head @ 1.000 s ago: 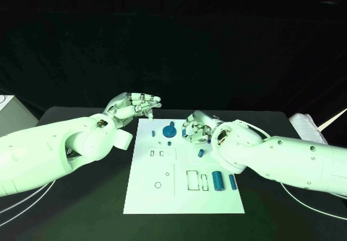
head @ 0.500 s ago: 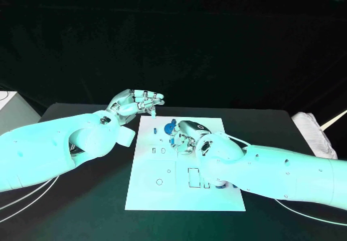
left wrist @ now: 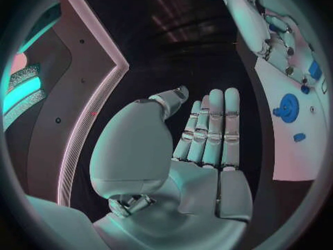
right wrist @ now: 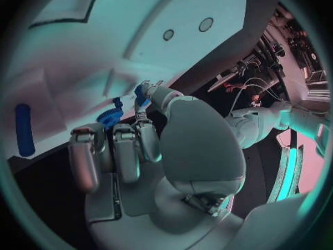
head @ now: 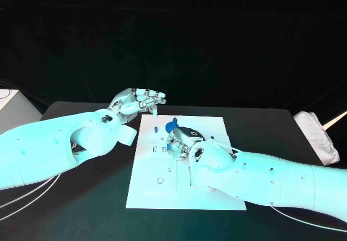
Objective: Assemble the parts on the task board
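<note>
Head view, right hand point(head: 182, 141) fingers pinching a small blue part point(right wrist: 141, 95) over task board point(head: 152, 193), long axis unclear, left hand point(head: 137, 103) fingers apart, empty.

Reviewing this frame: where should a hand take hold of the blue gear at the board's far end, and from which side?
Probably by its rim, pinched across from above. The blue gear lies flat on the task board, so only its round edge and top face are exposed.

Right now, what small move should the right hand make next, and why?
Probably ease the right hand down toward the task board: its fingers seem to pinch a small blue part just beside the blue gear, apparently not yet seated.
</note>
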Controlling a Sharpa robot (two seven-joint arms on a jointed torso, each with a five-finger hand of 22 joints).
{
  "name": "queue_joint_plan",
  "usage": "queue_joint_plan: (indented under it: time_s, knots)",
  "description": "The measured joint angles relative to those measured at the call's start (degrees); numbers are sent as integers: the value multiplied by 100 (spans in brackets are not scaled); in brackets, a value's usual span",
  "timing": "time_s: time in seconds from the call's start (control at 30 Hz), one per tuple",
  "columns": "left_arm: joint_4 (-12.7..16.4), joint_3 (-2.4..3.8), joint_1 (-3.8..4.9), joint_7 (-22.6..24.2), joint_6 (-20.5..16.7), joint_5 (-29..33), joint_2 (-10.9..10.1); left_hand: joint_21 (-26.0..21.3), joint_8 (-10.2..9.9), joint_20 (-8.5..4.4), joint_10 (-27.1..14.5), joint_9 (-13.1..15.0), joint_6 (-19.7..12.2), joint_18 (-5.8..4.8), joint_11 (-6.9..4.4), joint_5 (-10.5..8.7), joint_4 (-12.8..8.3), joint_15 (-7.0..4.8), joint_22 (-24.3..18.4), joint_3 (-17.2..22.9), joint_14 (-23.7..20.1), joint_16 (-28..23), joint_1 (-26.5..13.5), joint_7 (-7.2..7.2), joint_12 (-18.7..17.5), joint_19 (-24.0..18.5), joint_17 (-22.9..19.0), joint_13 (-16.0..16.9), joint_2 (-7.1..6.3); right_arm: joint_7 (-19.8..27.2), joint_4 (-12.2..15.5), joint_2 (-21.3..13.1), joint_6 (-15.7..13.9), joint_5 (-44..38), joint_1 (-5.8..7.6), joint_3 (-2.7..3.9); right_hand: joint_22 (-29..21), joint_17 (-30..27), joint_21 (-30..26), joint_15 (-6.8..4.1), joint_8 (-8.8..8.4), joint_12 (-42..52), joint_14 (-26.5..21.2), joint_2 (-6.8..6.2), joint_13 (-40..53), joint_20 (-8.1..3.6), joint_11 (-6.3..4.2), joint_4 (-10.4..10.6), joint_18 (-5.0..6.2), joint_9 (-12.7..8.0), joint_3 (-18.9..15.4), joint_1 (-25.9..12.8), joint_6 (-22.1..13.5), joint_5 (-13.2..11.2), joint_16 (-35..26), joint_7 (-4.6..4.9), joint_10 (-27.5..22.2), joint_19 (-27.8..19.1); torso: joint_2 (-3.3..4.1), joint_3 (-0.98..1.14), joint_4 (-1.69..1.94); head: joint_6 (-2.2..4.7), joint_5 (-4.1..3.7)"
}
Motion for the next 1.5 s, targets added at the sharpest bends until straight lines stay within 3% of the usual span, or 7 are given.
queue_joint_plan:
  time_s: [0.4,1.07,1.5]
  knots:
    - [4,0,0,-6,11,-5,-2,0,0,0,0,3,0,0,0,0,0,0,3,0,0,0,0,0,0,0,0,-1,0,-22,-68,93,-85,-156,-123,-2,-1,5,0,0,4,0,0,-29,-1,0,0,0,0,-3,0,-29,-2,28,0,1,0,0,5,7,-1,-19,32]
    - [4,0,0,-18,31,-11,-4,0,0,0,0,7,0,0,0,0,0,0,1,0,0,0,0,0,0,0,-6,-1,0,-14,-83,104,-112,-240,-163,4,-2,3,0,0,-9,0,0,-29,-2,0,0,0,0,-1,0,-29,-20,28,0,-1,0,0,7,11,-9,-30,51]
    - [3,0,0,-24,41,-13,-7,0,0,0,0,6,0,0,0,0,0,0,1,0,0,0,0,0,0,0,-6,-2,0,-12,-110,108,-131,-248,-175,1,-3,2,0,0,-1,-47,0,-216,-2,0,2,56,0,-48,-56,-279,-86,28,0,24,-2,0,9,12,-13,-30,51]
